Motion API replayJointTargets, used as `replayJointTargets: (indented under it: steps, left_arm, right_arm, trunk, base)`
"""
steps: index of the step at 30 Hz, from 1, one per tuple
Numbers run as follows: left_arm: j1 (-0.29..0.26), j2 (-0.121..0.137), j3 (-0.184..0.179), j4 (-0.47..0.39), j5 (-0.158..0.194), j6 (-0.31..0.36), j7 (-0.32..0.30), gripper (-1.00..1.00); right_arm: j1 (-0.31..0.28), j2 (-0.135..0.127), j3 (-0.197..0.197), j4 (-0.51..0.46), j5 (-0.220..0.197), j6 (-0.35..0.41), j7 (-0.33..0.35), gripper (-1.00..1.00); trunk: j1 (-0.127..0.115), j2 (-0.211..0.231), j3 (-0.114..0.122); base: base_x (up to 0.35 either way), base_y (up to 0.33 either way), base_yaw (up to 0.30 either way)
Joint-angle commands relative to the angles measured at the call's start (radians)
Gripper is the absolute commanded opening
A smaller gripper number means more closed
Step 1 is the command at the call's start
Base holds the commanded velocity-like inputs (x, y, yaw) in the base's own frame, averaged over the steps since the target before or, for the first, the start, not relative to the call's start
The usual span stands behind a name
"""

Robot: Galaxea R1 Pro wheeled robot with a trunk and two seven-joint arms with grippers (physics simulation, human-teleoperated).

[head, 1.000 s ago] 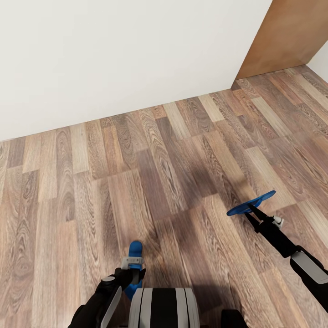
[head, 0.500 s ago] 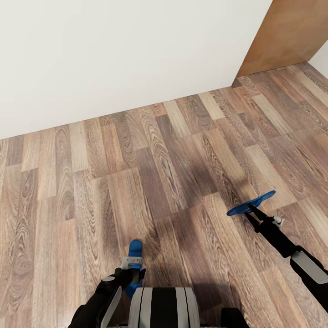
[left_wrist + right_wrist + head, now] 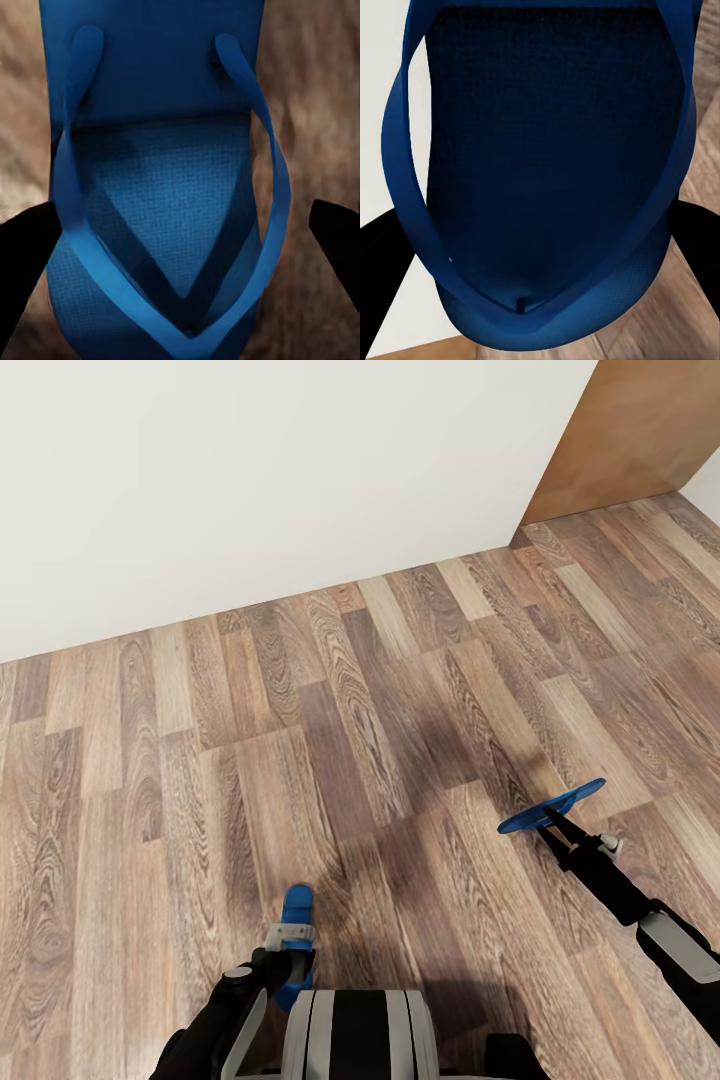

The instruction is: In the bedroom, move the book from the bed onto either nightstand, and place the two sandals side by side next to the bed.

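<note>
Wood-plank floor (image 3: 380, 690) running up to a white wall (image 3: 250, 480), with a brown door (image 3: 640, 435) at the far right corner of the head view. Bedroom corner only; bed, book and nightstands out of sight.

Left gripper (image 3: 291, 940) low and close to the robot's trunk (image 3: 358, 1035), clamped on one blue sandal (image 3: 296, 913), heel end poking out past the fingers, pointing away from the robot. Seen from the left wrist: same sandal (image 3: 161, 187) strap side up, thin straps meeting in a V near the camera, one dark fingertip (image 3: 22, 259) pressed against its edge, the other finger just beside the opposite edge, contact there hard to judge. Floor blurred beyond the sole.

Right gripper (image 3: 556, 824) stretched forward on the right, pinching the second sandal (image 3: 552, 807) at its near end, sole held steeply tilted and clear above the planks. From the right wrist: that sandal (image 3: 547, 172) dark blue in shadow, straps looping up around the footbed, black fingers (image 3: 382, 259) hugging both sides.

Two sandals well apart, one on each side of the trunk, neither resting on the floor as far as can be told.
</note>
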Motion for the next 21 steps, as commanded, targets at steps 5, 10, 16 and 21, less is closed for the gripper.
replayJointTargets:
  steps: [5,10,16,21]
  left_arm:
    - [0.0,0.0,0.0,-0.002,0.004,0.006,-0.002,-1.0]
    - [0.0,0.0,0.0,-0.002,0.004,0.006,-0.002,-1.0]
    - [0.0,0.0,0.0,-0.002,0.005,0.007,-0.002,-1.0]
    - [0.0,0.0,0.0,-0.002,0.004,0.007,-0.002,-1.0]
  right_arm:
    - [-0.001,-0.001,0.005,0.0,-0.011,0.008,0.003,-1.0]
    - [-0.001,-0.001,0.004,0.0,-0.011,0.008,0.003,-1.0]
    - [-0.001,-0.001,0.005,-0.001,-0.011,0.009,0.003,-1.0]
    - [-0.001,-0.001,0.005,0.0,-0.011,0.008,0.003,-1.0]
  trunk:
    - [0.0,0.0,-0.001]
    - [0.0,0.0,-0.001]
    - [0.0,0.0,-0.001]
    - [-0.001,0.0,0.007]
  base:
    - [0.0,0.0,0.0]
    - [0.0,0.0,0.0]
    - [0.0,0.0,0.0]
    - [0.0,0.0,0.0]
